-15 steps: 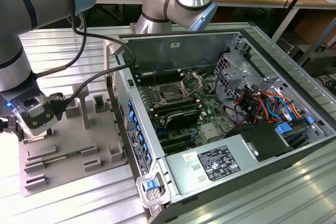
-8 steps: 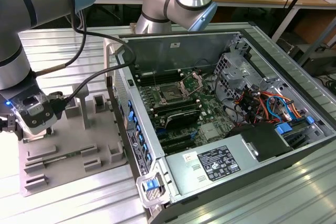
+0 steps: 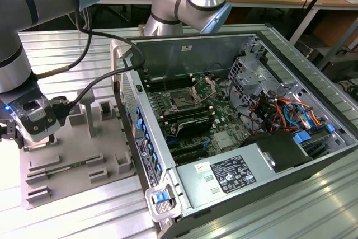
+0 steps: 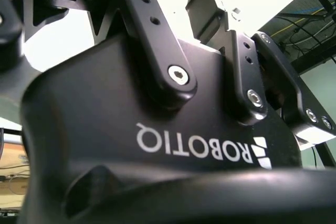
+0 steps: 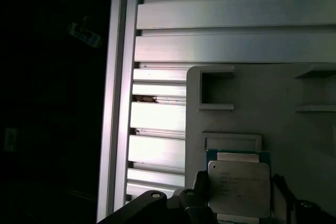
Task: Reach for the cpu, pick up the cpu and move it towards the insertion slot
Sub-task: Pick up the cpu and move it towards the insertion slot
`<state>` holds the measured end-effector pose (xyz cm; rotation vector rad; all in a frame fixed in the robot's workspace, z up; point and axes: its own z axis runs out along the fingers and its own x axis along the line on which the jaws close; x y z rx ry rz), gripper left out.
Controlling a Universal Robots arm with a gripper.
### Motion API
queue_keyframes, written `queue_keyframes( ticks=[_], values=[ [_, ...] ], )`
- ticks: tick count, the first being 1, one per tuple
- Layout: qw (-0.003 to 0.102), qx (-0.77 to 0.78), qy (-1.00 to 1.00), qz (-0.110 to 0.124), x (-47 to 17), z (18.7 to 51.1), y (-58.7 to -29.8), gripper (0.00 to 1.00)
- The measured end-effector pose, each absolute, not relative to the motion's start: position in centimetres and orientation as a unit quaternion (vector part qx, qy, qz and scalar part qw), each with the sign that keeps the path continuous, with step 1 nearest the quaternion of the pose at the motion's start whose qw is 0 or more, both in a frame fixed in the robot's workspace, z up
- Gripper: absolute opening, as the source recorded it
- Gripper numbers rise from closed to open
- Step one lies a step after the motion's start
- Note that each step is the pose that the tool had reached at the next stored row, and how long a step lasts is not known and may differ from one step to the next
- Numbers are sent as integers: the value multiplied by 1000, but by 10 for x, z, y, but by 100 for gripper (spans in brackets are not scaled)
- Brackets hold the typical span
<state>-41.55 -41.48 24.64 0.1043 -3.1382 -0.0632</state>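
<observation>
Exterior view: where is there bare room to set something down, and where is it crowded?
Free: the slatted table on the near side of the grey fixture plate and of the open computer case. Crowded: the plate's raised holders, the gripper over its end at the exterior view's left, and the case interior with cables.

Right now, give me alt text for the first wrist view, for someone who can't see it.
A square cpu with a shiny silver top sits close to the dark tool, in front of a grey plastic tray with raised rectangular frames. The tray rests on a ribbed aluminium table; beyond the table's edge the scene is dark.
</observation>
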Motion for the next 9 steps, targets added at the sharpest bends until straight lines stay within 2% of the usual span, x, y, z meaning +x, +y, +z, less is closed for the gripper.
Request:
queue_keyframes(
  ticks=[9],
  values=[
    [0,33,-999,-20,-416,252,-415,55]
  ],
)
